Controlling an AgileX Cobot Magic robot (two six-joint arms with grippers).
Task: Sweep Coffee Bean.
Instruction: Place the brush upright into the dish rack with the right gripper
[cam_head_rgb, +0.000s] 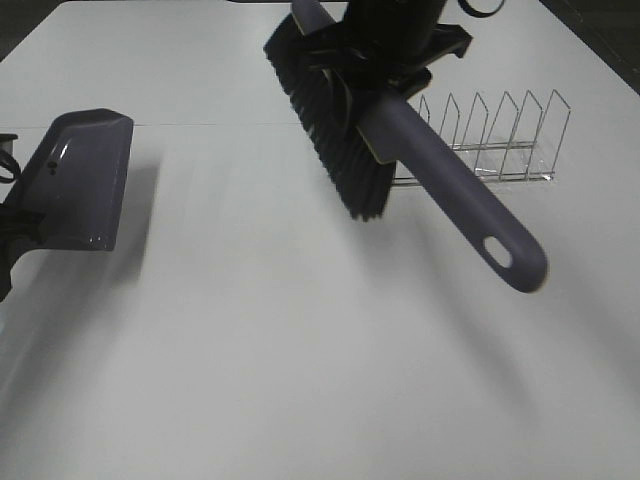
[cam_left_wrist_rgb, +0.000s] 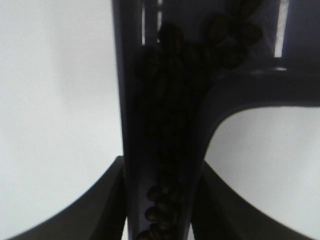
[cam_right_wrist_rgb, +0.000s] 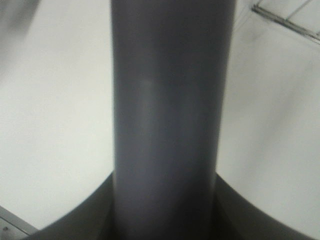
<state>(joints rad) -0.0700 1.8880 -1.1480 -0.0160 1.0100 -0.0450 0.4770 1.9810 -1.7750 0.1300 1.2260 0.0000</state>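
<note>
Beans (cam_left_wrist_rgb: 167, 150) apparently in left gripper's (cam_left_wrist_rgb: 161, 167) dustpan (cam_left_wrist_rgb: 125, 100)

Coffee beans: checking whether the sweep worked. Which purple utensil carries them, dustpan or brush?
The dustpan: the left wrist view shows the coffee beans heaped along its channel. The brush shows only black bristles and a bare handle.

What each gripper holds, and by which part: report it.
The left gripper clamps the purple dustpan by its handle, coffee beans lying in it. The right gripper clamps the brush by its handle, next to the bristles.
</note>
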